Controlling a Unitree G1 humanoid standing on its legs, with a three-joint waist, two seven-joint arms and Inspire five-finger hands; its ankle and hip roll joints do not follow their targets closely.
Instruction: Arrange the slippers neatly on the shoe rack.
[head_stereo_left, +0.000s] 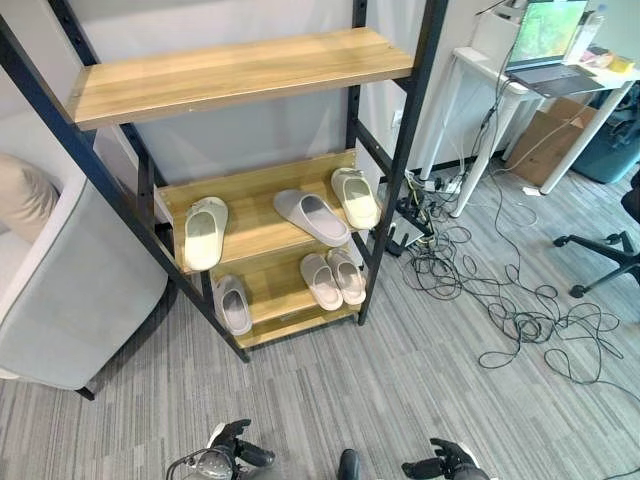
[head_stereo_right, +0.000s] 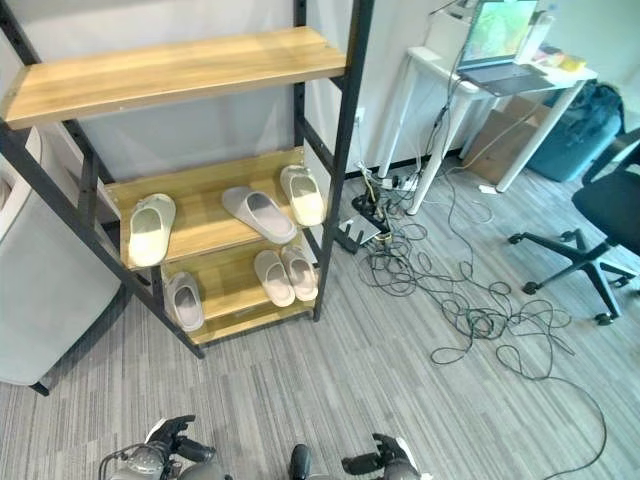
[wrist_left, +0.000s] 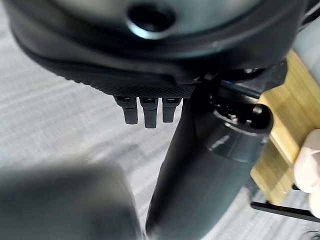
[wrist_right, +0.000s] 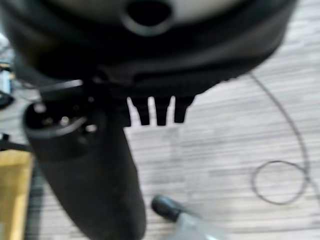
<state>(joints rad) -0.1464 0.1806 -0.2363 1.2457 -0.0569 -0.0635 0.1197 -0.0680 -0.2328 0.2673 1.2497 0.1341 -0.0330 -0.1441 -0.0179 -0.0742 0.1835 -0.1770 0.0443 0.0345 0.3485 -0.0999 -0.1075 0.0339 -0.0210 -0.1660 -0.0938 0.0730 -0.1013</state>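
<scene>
— Where are the slippers?

— All on the shoe rack (head_stereo_left: 385, 170). On its middle shelf (head_stereo_left: 255, 185) a cream slipper (head_stereo_left: 205, 232) sits at the left with its heel over the near edge, a grey slipper (head_stereo_left: 311, 216) lies slantwise in the middle, also reaching the near edge, and another cream slipper (head_stereo_left: 355, 196) stands by the right post. On the bottom shelf (head_stereo_left: 275, 300) a lone grey slipper (head_stereo_left: 232, 303) lies at the left and a beige pair (head_stereo_left: 334, 279) lies side by side at the right.

— And your hands?

— My left hand (head_stereo_left: 232, 446) and right hand (head_stereo_left: 445, 464) hang low, near me, well apart from the rack, fingers loosely extended, holding nothing.

— Room to move?

— Bare carpet (head_stereo_left: 330, 390) lies between me and the rack. An armchair (head_stereo_left: 70, 280) crowds its left side; tangled cables (head_stereo_left: 500, 300) sprawl to the right. The top shelf (head_stereo_left: 240, 72) is bare.
</scene>
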